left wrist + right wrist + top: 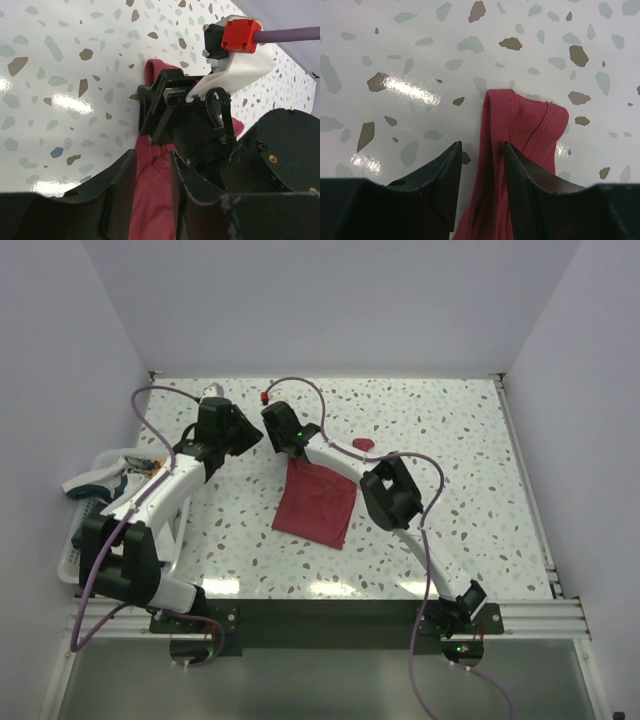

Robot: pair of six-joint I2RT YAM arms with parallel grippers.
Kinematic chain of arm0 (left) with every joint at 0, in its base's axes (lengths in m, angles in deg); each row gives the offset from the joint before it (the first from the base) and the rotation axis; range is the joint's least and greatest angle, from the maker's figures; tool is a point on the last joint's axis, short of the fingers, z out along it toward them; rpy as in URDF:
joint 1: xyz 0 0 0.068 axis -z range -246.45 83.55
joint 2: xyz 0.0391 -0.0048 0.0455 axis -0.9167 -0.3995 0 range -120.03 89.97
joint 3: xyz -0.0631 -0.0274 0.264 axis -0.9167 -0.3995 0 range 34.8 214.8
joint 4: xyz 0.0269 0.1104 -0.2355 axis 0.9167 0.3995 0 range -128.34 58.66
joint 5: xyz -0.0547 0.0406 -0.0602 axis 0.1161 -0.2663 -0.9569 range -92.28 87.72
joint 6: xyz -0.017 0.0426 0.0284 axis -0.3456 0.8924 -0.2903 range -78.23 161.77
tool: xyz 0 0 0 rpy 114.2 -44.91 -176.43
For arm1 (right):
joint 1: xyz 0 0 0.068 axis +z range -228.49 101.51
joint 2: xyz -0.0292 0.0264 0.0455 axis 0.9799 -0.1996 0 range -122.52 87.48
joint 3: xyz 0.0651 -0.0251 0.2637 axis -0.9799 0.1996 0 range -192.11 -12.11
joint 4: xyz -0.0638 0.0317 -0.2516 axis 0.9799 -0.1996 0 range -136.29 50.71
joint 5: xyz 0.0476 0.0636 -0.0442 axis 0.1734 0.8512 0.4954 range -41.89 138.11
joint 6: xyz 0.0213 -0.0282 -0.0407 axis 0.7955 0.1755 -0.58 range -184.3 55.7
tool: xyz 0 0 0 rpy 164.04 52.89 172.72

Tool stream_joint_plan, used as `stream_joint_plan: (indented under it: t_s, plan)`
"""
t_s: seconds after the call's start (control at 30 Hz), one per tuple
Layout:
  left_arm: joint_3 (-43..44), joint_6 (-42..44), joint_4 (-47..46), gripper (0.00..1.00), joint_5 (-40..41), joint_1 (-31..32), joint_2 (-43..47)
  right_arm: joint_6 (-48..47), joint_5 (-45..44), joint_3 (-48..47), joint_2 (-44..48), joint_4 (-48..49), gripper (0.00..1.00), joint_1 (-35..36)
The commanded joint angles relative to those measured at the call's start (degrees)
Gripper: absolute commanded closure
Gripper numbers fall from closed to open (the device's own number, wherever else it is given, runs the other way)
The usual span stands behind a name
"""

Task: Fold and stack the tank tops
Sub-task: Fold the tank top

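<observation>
Position of garments: the red tank top [318,505] lies on the speckled table [450,440] at the centre of the overhead frame. It is folded to a rough rectangle. Its upper end runs under the right gripper, just left of centre in the upper half. A small red scrap [363,443] shows on the table just right of the right arm's white link. The arm covers the gap, so whether it joins the garment cannot be told. The white tank top [95,483], with navy trim and a blue-yellow print, sits bunched in a white basket [72,565] at the left edge, well apart from the red one.

Right gripper [481,147]: half open, straddling a ribbed red strap whose looped end rests on the table just beyond the fingertips. The cloth touches the finger on the frame's right, and bare table shows between it and the other finger. No clamp on the cloth is seen.

Left gripper [152,155]: the fingers stand partly apart at the bottom of its wrist frame, with red cloth on the table beyond seen through the empty gap between them. They do not pinch the cloth. Directly ahead, at frame centre, the right gripper sits over the same strip of cloth.
</observation>
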Motion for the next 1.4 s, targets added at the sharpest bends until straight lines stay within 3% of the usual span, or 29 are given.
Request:
stream_joint_plan:
  t_s: [0.0,0.3,0.5,0.7,0.9,1.13,1.37]
  plan:
    - [0.57,0.86,-1.53,0.63,-0.31,-0.33,-0.49,-1.18,-2.63,-2.79,-1.40,-0.73,0.58,0.12]
    - [1.89,0.69,-1.97,0.63,0.39,-0.33,-1.99,-1.53,-3.07,-2.71,-1.67,-1.00,0.69,0.12]
    - [2.42,0.33,-3.11,0.62,0.31,-0.33,-4.36,-0.05,-3.60,-0.60,0.79,1.54,1.00,-0.06]
    - [2.94,0.25,-5.04,0.62,0.04,-0.33,-7.96,4.52,1.23,10.11,9.66,11.30,1.00,-2.34]
    - [3.29,0.68,-8.46,0.62,-1.53,-0.24,-13.84,14.53,12.64,17.94,15.55,17.89,1.00,-7.17]
    - [8.47,1.21,-10.67,0.62,-5.49,0.11,-22.19,24.74,23.46,23.83,16.09,23.52,1.00,-11.92]
    - [12.96,2.53,-14.09,0.55,-7.51,2.39,-27.91,31.51,27.33,31.56,17.40,30.98,1.00,-14.03]
